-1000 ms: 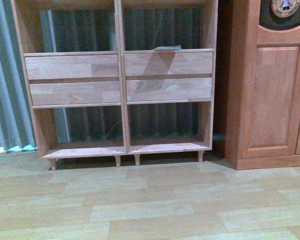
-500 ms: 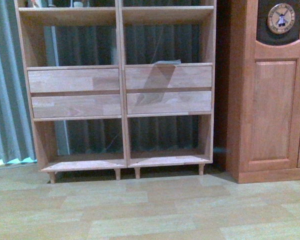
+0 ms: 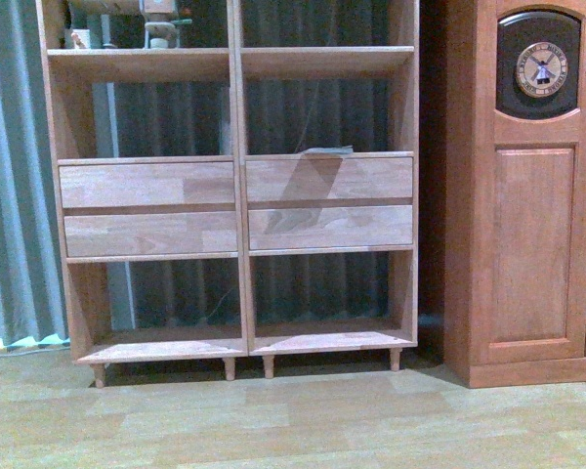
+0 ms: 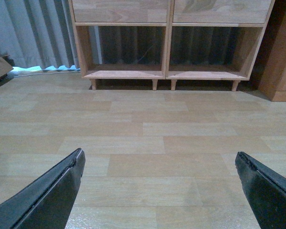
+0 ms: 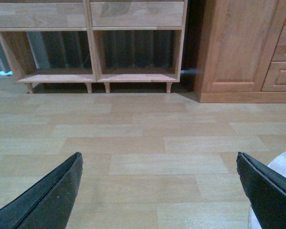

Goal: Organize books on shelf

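Plank floor, pale shelf, left gripper and right gripper agape

A room in a home: pale-wood shelf, redder cabinet with clock, grey curtains, plank floor.

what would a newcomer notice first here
The tall pale-wood shelf fills the front view, with grey curtain showing through its backless cubbies. Right of it stands a redder cabinet with a round dial up top. The left gripper and right gripper hang open over the floor.
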